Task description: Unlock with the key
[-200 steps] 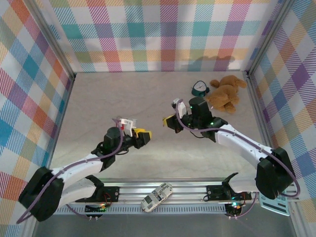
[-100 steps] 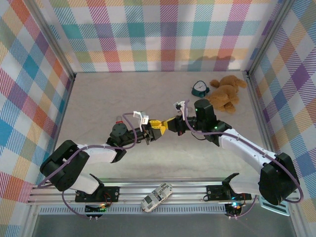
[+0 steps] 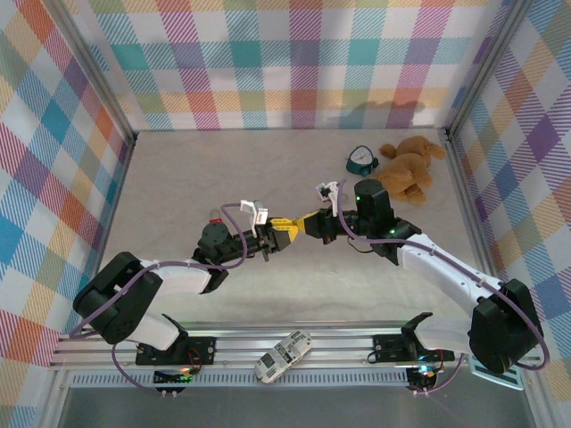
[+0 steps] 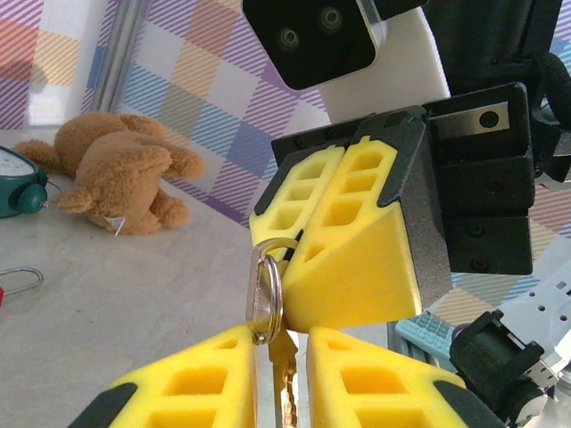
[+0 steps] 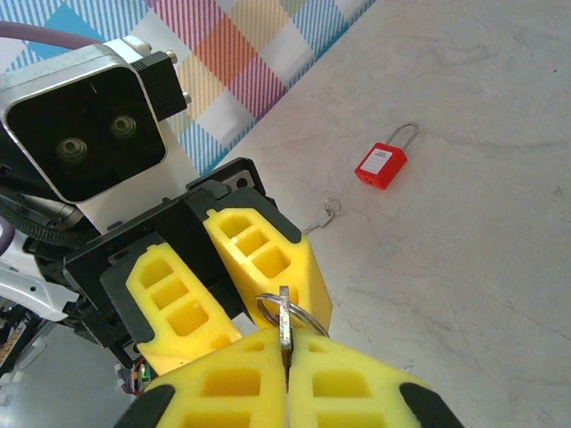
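Above the middle of the table my two grippers meet tip to tip. My right gripper [image 3: 305, 222] [image 5: 287, 343] is shut on the head of a silver key [image 5: 284, 323], whose split ring [image 5: 268, 308] sticks out. The key's blade [image 4: 286, 379] points into my left gripper [image 3: 284, 226] [image 4: 284, 337]. Its yellow fingers [image 5: 263, 254] stand close on either side of the blade, with a thin gap still showing. A red padlock [image 5: 382, 166] with a steel shackle lies flat on the table, apart from both grippers.
A second small key on a ring [image 5: 326, 214] lies near the padlock. A brown teddy bear [image 3: 406, 169] and a green round timer [image 3: 360, 160] sit at the back right. A white remote [image 3: 284, 355] rests on the front rail.
My left arm has swung right to meet the right gripper. Its jaws have narrowed around the key's blade. The right gripper has kept hold of the key.
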